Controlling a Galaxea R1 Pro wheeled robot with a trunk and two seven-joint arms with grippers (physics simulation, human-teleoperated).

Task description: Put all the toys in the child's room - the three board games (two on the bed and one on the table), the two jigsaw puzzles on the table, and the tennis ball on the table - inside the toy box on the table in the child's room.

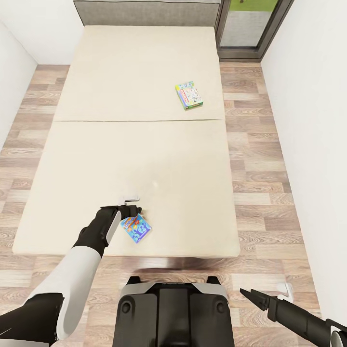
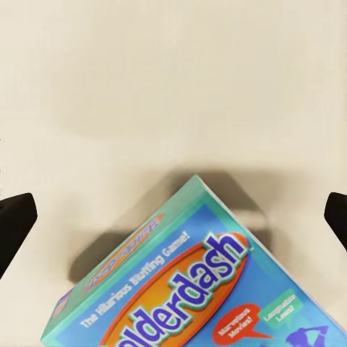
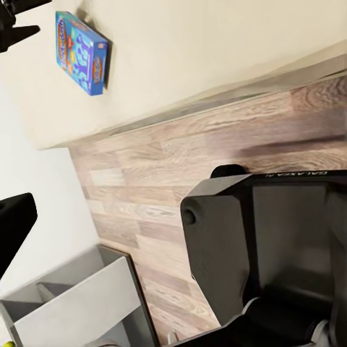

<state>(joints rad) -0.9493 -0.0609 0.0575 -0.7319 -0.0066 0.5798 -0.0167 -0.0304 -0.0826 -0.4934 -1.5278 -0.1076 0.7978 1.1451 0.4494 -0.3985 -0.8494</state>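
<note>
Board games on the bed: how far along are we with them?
Nothing looks packed yet. Both board games lie on the bed: the blue Balderdash box near the front edge, the white-green box farther back. In hand: the left gripper hovers at the Balderdash box, fingers spread wide in the left wrist view, not closed on it. The right gripper hangs low off the bed. Left: grasping and carrying both.
</note>
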